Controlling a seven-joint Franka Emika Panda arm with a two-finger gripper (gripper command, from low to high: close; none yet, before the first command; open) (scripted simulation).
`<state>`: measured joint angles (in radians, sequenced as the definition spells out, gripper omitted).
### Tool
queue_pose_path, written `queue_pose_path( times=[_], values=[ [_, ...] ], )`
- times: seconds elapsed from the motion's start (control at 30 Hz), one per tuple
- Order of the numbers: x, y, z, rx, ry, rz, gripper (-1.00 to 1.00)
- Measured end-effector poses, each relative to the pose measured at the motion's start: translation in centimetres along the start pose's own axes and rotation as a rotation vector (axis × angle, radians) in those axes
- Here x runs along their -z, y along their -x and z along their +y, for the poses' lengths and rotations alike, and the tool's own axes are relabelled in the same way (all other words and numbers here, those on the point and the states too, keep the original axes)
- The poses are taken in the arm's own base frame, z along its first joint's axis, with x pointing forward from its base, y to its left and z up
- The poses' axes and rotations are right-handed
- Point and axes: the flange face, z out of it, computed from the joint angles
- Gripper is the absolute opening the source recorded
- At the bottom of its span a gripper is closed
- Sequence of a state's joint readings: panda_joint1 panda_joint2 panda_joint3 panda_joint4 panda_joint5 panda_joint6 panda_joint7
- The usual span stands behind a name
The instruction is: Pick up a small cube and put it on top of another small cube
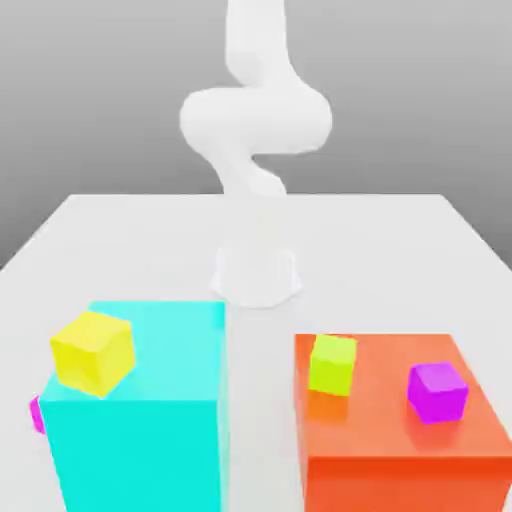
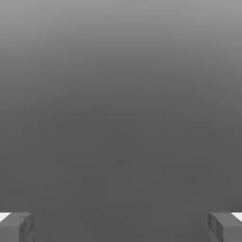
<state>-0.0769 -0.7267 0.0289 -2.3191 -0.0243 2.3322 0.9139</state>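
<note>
A small magenta-pink cube (image 1: 437, 391) sits on top of the big orange block (image 1: 400, 470), near its edge on the exterior view's right. A second magenta-pink small cube (image 1: 37, 413) peeks out from behind the big cyan block (image 1: 140, 440) at the exterior view's left, mostly hidden. In the hand view my gripper (image 2: 121, 227) is open, its two grey fingertips (image 2: 16, 227) far apart with nothing between them and only plain grey background beyond. The white arm (image 1: 255, 120) rises from its base at the table's middle and bends upward.
A yellow cube (image 1: 92, 352) rests on the cyan block's near corner. A lime-green cube (image 1: 332, 364) stands on the orange block beside the magenta one. A narrow gap of white table (image 1: 150, 240) separates the two big blocks; the arm's base (image 1: 257, 275) stands behind them.
</note>
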Motion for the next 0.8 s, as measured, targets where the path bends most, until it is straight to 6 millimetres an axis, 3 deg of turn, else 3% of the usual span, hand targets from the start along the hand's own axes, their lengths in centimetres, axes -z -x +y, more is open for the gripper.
queue_pose_path(
  times=[0.17, 0.33, 0.57, 0.8],
  values=[
    [-8.8, -2.0, 3.4, -0.257, 0.175, 0.030, 0.00],
    [-16.5, -3.6, 8.7, -0.512, 0.328, 0.061, 0.00],
    [-25.4, -4.5, 18.6, -0.880, 0.515, 0.105, 0.00],
    [-31.6, -3.4, 30.1, -1.276, 0.678, 0.149, 0.00]
  ],
)
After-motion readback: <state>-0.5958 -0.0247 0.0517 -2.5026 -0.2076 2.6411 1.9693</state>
